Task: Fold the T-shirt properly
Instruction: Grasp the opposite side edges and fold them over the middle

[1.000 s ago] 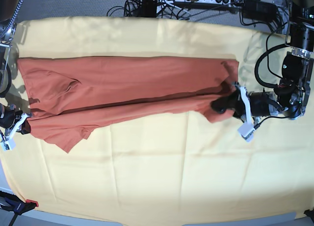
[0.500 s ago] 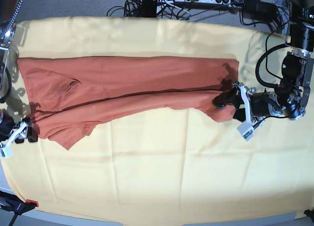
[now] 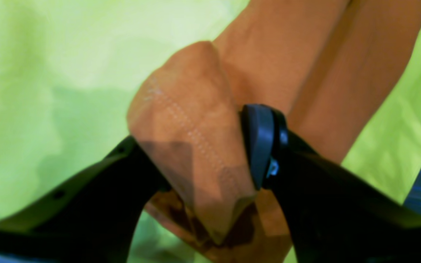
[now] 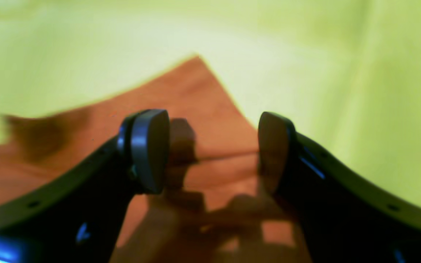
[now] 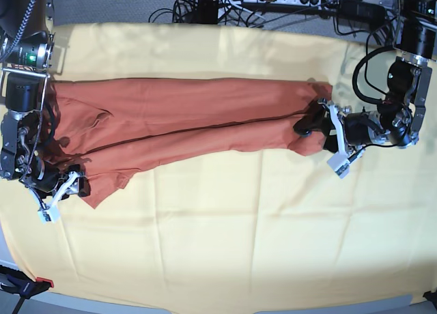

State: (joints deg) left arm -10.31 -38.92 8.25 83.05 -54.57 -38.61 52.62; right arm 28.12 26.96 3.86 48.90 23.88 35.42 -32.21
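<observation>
The rust-orange T-shirt point(image 5: 184, 119) lies stretched in a long band across the upper half of the bench, on the pale-yellow cloth point(image 5: 225, 239) that covers it. A lengthwise fold runs along it, and the front layer sags toward 7 o'clock at the band's near corner.

At the 3 o'clock end, the left gripper point(image 5: 315, 131) has its jaws pinching a bunched hem corner of the shirt; in the left wrist view the stitched hem point(image 3: 192, 135) is squeezed between the two black fingers point(image 3: 261, 146).

At 8 o'clock, the right gripper point(image 5: 63, 189) sits at the shirt's other end. In the right wrist view its jaws are spread, with a pointed corner of orange fabric point(image 4: 196, 109) lying flat on the cloth beyond and between the pads point(image 4: 150, 149); they grip nothing.
</observation>
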